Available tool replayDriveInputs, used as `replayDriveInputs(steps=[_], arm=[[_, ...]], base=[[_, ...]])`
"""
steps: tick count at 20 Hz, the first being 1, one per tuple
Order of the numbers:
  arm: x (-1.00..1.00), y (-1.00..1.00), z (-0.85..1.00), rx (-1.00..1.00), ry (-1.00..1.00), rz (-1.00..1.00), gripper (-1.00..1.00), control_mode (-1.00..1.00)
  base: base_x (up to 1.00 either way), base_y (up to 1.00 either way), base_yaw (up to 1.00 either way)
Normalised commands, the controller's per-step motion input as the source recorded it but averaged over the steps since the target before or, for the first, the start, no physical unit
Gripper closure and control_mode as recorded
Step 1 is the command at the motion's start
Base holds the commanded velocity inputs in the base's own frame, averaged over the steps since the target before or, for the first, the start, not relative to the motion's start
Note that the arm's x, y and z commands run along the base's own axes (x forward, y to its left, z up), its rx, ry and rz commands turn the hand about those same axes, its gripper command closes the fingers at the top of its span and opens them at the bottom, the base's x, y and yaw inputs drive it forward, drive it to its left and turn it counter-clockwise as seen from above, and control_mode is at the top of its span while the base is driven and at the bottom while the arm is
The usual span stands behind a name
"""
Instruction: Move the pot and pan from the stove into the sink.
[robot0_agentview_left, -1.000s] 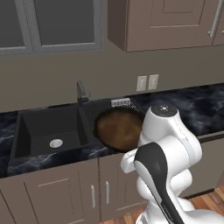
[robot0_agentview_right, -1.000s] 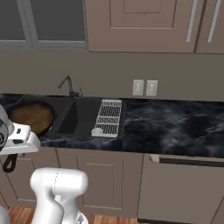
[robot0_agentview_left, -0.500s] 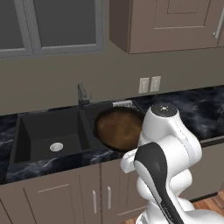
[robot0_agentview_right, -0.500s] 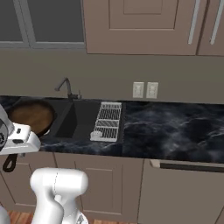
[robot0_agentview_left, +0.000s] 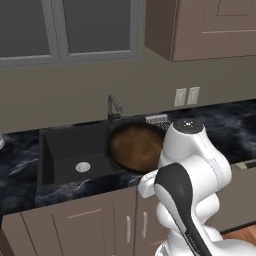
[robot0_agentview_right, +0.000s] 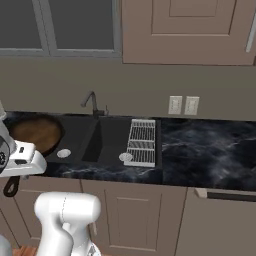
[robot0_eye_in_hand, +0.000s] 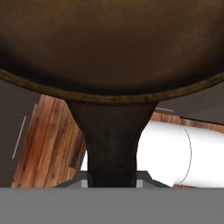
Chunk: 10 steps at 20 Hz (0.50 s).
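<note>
Sink at the counter's left end, faucet at its back edge. Pan hangs over the sink's middle, level. Gripper clamped on the pan's handle. Dish rack just right of the basin.

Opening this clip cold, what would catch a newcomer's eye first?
The big brown pan, held up over the middle of the dark sink by its handle, which the hand grips. Next, the white wire dish rack lying at the sink's right edge, to the right of the curved faucet.
</note>
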Motion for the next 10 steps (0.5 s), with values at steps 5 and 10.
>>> replayDriveInputs(steps=[5,10], arm=[[0.0,0.0,0.0,0.0,0.0,0.0,1.0,1.0],[0.0,0.0,0.0,0.0,0.0,0.0,1.0,1.0]], base=[[0.13,0.49,0.0],[0.0,0.02,0.0]])
